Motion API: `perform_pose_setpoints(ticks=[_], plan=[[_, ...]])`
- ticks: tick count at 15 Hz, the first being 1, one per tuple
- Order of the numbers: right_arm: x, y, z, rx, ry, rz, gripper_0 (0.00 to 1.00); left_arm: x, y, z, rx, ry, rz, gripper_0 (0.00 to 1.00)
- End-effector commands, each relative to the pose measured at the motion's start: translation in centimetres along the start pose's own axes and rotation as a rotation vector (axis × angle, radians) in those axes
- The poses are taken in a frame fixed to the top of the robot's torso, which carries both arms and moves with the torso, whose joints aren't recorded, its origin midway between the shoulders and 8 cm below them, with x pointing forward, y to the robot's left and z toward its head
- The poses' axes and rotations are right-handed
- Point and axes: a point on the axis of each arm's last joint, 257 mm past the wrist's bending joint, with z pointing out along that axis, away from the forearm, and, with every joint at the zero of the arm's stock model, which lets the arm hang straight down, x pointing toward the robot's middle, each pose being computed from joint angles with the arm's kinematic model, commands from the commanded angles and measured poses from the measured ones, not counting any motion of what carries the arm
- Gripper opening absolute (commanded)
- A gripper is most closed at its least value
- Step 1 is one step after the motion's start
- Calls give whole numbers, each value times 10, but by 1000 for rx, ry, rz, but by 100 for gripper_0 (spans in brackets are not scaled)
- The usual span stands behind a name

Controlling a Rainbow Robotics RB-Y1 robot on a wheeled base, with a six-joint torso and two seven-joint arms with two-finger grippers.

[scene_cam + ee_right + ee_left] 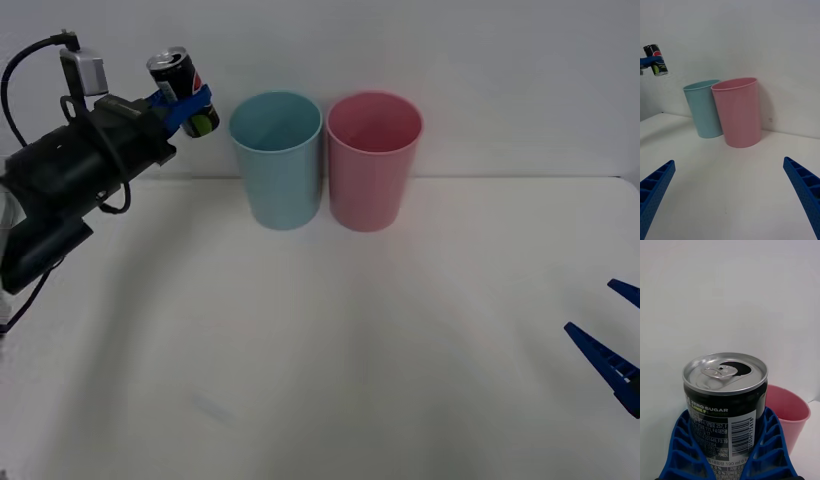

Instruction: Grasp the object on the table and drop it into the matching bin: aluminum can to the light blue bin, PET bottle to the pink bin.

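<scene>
Left gripper point(187, 108): clamped on the aluminum can point(177, 78), held upright in the air, left of the light blue bin point(276, 160) and above its rim. Pink bin point(372, 160): touching the light blue bin's right side, on the white bench point(330, 340). Right gripper point(620, 340): fingers spread, well above the bench, well right of the light blue bin.

Can point(724, 405) base (below label) sticks out below gripper point(727, 450) fingers; pink bin point(790, 420) partly behind.

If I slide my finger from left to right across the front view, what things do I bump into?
Left gripper holding the can in the air → light blue bin → pink bin → right gripper, open, at the edge.
</scene>
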Motion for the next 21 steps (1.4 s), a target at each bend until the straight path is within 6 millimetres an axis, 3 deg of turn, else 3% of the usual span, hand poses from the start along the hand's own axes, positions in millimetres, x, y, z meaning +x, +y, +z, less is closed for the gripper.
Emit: perform_pose_setpoints(ticks=[1, 7, 11, 14, 19, 20, 21], plan=[[0, 0, 0, 0, 0, 0, 100, 1, 5, 29, 5, 22, 1, 0], [0, 0, 0, 0, 0, 0, 100, 2, 14, 89, 1, 68, -6, 0], [0, 0, 0, 0, 0, 0, 100, 5, 9, 120, -15, 84, 0, 0], [0, 0, 0, 0, 0, 0, 100, 7, 8, 133, -26, 95, 3, 0], [0, 0, 0, 0, 0, 0, 100, 7, 8, 134, -25, 95, 6, 4], [0, 0, 0, 0, 0, 0, 100, 6, 9, 133, -27, 94, 8, 20], [0, 0, 0, 0, 0, 0, 100, 6, 8, 133, -25, 93, 9, 88]])
